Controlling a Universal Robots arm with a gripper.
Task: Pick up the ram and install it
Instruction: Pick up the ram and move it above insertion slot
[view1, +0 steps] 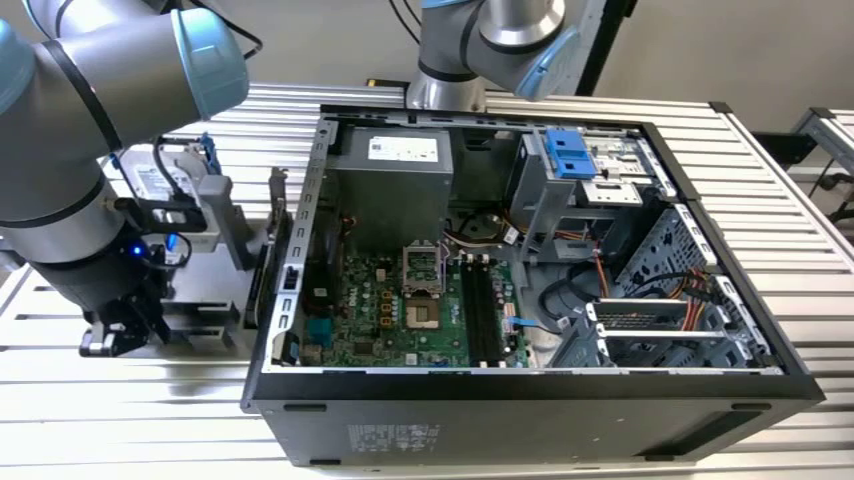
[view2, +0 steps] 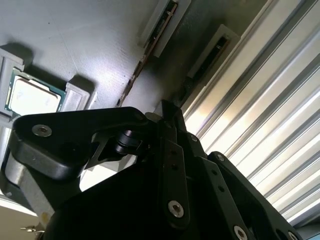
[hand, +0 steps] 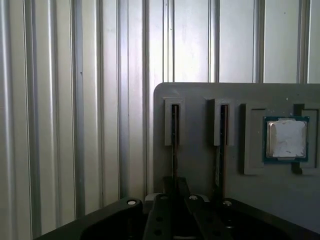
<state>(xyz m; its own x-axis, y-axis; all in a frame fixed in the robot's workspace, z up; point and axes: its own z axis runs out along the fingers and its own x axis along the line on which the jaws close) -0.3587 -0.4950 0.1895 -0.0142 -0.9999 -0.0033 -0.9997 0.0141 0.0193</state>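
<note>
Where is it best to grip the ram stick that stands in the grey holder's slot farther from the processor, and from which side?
Probably pinch the ram across its two flat faces, mid-length on its free long edge, coming from above, square to the grey holder. It stands on edge in a narrow slot, and a raised block encloses its end.

- Ram stick (hand: 175, 150) (view2: 216, 50): a thin, dark strip seen edge-on. It stands on its long edge in a slotted holder of the grey tray (hand: 200, 95), near the tray's border.
- Second ram stick (hand: 220, 155) (view2: 165, 20): the same thin shape, also standing on edge. It lies parallel to the first in the neighbouring holder, apart from it and on the processor's (hand: 286, 139) side.
</note>
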